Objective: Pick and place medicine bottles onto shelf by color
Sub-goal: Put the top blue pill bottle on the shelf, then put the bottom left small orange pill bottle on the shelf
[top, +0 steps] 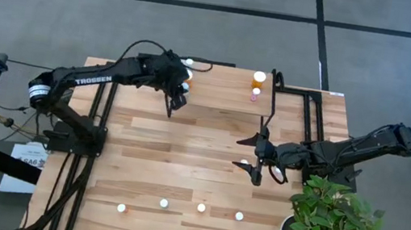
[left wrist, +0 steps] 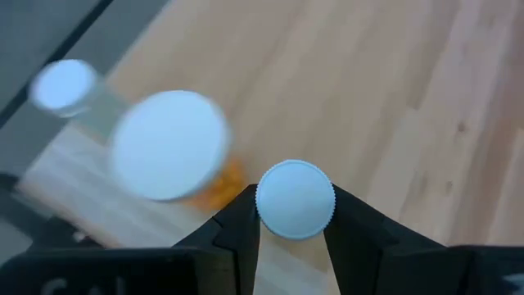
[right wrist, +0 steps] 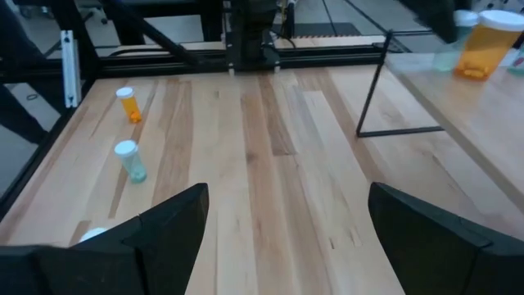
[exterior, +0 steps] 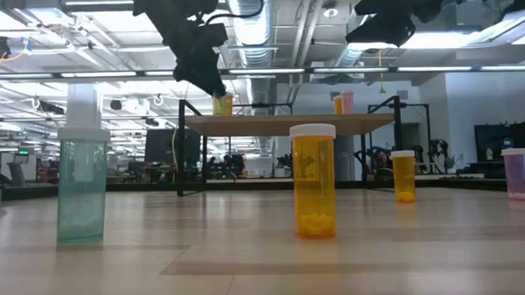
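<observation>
My left gripper (top: pixel 178 95) is over the left end of the shelf (top: pixel 225 93), shut on a small bottle with a white cap (left wrist: pixel 295 199); the cap hides the bottle's body. Beside it stand an orange bottle (left wrist: pixel 169 156) and a pale one (left wrist: pixel 65 86). An orange bottle (top: pixel 258 79) and a pink one (top: pixel 255 95) stand on the shelf's right part. My right gripper (top: pixel 257 170) is open and empty above the table, beside a bottle (top: pixel 244 163). Several more bottles stand in a row near the front edge (top: pixel 201 207). My left gripper pinches the bottle's round white cap (left wrist: pixel 270 205) between its two fingers, one on each side of the rim. The fingers come from above, pointing down. The bottle is upright below them; I cannot tell whether its base rests on the shelf.
A potted plant (top: pixel 335 228) stands at the table's near right corner. The shelf's black legs (top: pixel 306 122) stand just beyond my right arm. In the low view a green bottle (exterior: pixel 82 184), two orange ones (exterior: pixel 314 181) and two pink ones (exterior: pixel 517 174) stand on the table.
</observation>
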You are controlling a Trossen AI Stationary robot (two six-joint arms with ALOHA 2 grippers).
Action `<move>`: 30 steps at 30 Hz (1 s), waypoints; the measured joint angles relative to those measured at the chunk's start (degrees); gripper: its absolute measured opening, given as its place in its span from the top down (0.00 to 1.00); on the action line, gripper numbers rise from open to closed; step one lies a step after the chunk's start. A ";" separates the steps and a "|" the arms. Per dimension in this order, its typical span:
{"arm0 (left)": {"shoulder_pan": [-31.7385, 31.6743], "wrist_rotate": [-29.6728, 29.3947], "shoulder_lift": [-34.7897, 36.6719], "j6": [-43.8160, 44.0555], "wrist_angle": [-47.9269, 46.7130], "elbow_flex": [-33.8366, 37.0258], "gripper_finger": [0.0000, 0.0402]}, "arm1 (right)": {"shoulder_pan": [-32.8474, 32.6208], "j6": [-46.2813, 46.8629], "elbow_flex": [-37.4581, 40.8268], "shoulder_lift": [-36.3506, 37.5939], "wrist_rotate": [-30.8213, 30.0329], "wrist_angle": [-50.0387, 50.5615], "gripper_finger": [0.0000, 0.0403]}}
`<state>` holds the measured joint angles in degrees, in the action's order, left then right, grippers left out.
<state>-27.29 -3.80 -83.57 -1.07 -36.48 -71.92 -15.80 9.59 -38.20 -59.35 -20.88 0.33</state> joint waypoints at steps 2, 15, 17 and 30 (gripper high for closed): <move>-0.66 -0.06 0.00 0.05 0.00 -0.05 0.74 | -0.33 0.01 0.00 0.00 0.02 0.17 0.11; -1.26 2.02 0.00 1.66 -0.38 -0.05 0.65 | -0.67 0.00 0.00 0.02 0.02 0.03 0.11; -1.11 2.01 0.00 1.74 -0.50 -0.05 0.63 | -0.67 0.00 0.00 0.00 0.00 0.04 0.11; -1.05 0.48 2.61 0.87 -4.88 -1.47 0.58 | -0.67 -0.02 0.00 0.02 0.00 0.03 0.11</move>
<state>-28.34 -3.32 -80.96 -0.20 -41.35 -73.39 -16.47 9.56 -38.20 -59.34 -20.88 0.36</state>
